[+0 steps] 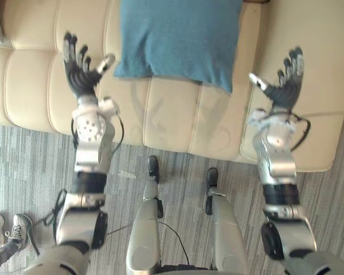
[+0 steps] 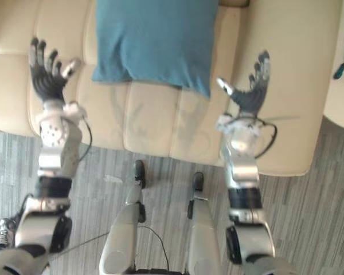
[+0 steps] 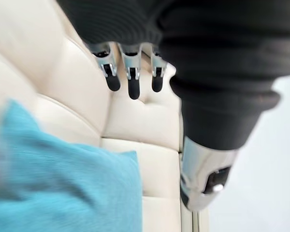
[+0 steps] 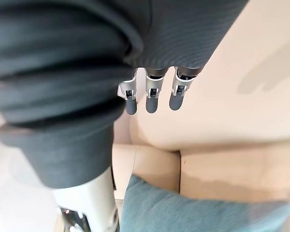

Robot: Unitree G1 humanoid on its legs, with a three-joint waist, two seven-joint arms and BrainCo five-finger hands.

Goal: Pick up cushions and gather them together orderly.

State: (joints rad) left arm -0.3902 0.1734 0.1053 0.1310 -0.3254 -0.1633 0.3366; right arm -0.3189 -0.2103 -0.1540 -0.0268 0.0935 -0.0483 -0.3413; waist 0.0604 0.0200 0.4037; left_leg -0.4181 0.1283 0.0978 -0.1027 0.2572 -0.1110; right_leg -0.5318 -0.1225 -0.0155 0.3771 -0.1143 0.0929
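A teal cushion (image 1: 180, 37) lies on the seat of a cream leather sofa (image 1: 178, 114), between my two raised hands. My left hand (image 1: 80, 71) is up over the seat to the cushion's left, palm inward, fingers spread and empty. My right hand (image 1: 285, 83) is held the same way over the sofa's right arm, to the cushion's right. Neither hand touches the cushion. The left wrist view shows the cushion (image 3: 63, 188) past straight fingers (image 3: 133, 79). In the right wrist view the cushion (image 4: 193, 210) lies below straight fingers (image 4: 152, 96).
Grey striped carpet (image 1: 23, 166) runs in front of the sofa. A person's shoes (image 1: 11, 229) stand at the lower left. A white side surface (image 2: 341, 91) with a small blue-handled tool sits right of the sofa.
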